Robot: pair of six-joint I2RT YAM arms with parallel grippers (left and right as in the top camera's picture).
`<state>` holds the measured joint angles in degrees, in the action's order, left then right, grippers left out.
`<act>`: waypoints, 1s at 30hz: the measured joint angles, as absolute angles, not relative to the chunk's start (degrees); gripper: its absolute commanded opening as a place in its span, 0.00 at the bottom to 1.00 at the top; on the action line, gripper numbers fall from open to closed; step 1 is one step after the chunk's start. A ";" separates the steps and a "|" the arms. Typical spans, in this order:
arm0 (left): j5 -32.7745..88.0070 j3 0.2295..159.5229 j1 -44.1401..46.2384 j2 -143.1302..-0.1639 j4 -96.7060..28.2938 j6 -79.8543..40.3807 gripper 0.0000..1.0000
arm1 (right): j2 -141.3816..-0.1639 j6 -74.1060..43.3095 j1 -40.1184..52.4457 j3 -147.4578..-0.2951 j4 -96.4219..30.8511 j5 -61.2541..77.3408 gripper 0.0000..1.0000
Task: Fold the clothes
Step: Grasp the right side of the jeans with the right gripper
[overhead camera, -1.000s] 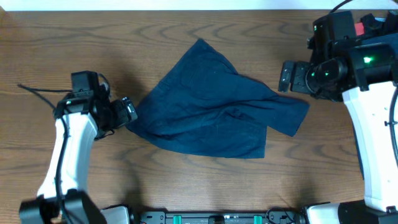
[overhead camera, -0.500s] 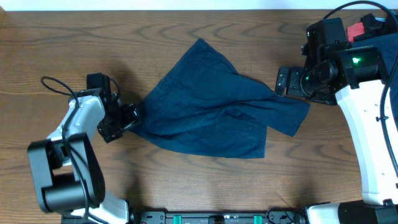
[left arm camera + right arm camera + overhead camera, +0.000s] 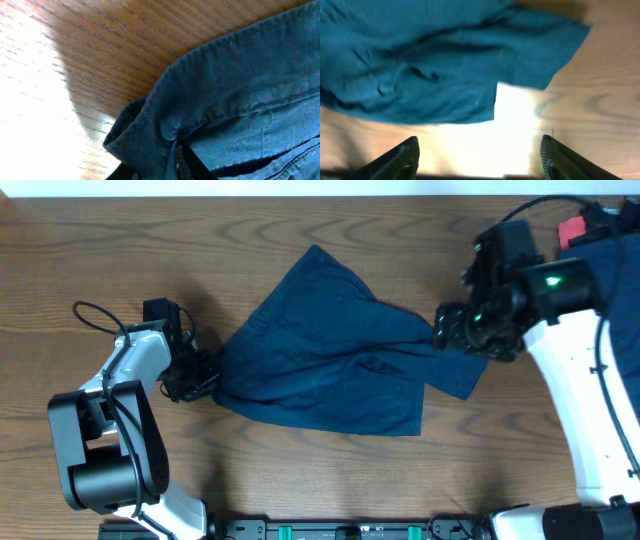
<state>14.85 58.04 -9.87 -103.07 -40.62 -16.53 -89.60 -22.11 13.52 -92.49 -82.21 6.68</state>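
The folding has hardly begun, as far as one can judge. The dark blue garment [image 3: 330,350] lies in the middle of the desk [image 3: 100,240] as an irregular, wrinkled heap. One point of it is directed to the far side, a flap hangs out to the right, and some layers overlap loosely, with no straight fold or aligned edges to be seen. The left end effector [image 3: 205,370] is at the left tip of the cloth and touches it or nearly touches it. Its wrist camera shows the stitched hem [image 3: 210,47] very close, with dark parts at the lower border, but I cannot tell whether it is clamped on the fabric or only resting beside it. The right end effector [image 3: 448,332] is above the right edge of the garment. In its own view the two fingers [image 3: 407,152] stand wide apart with only bright desk between them, and the cloth lies just beyond, so it holds nothing. What is left is almost everything: to take the edges, to spread the garment flat, to fold it over, and to leave it in a tidy shape.
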 measured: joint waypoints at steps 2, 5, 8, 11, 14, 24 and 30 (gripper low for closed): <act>14.85 58.04 -9.87 -103.07 -40.64 -16.60 0.20 | -89.60 -22.61 15.46 -88.62 -81.36 7.16 0.62; 14.83 58.04 -9.87 -103.07 -40.64 -17.17 0.21 | -89.65 -24.12 19.16 -80.03 -77.28 8.29 0.59; 14.81 58.04 -9.87 -103.07 -40.66 -17.85 0.22 | -89.67 -26.28 22.94 -71.75 -72.79 9.28 0.60; 14.83 58.04 -9.87 -103.07 -40.69 -18.06 0.22 | -89.76 -29.12 24.97 -65.67 -71.13 9.34 0.60; 14.83 58.04 -9.87 -103.07 -40.66 -18.17 0.22 | -89.76 -31.59 24.82 -61.93 -68.99 7.86 0.67; 14.83 58.04 -9.87 -103.07 -40.69 -18.22 0.23 | -89.76 -31.59 24.56 -47.99 -48.84 9.47 0.63; 14.83 58.04 -9.87 -103.09 -40.69 -18.22 0.23 | -89.76 -31.64 24.56 -45.78 -44.60 9.28 0.57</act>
